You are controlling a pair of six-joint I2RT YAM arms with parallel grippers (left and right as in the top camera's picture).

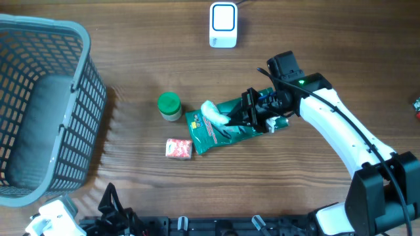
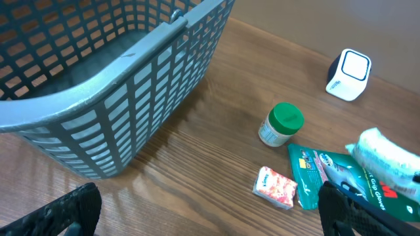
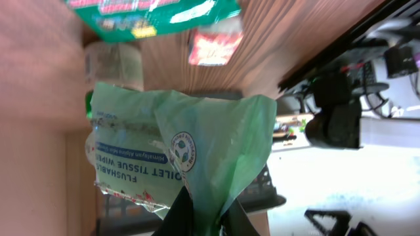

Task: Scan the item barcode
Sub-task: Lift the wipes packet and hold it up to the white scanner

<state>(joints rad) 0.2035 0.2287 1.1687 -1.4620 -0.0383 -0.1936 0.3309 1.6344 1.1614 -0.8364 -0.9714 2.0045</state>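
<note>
A wooden tabletop (image 1: pixel 295 190) is shown. A grey basket (image 1: pixel 39 105) is set at nine o'clock and a white scanner (image 1: pixel 223 25) at twelve. A green-lidded jar (image 1: pixel 169 106), a small red packet (image 1: pixel 178 149) and a green pack (image 1: pixel 216 136) are laid near the centre.

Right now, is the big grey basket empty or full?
Empty: the basket shows only its bare grey floor from overhead, and the left wrist view shows nothing inside.

The wipes pack (image 3: pixel 164 151) and bottom edge hide most of the right gripper (image 3: pixel 205 223).
</note>
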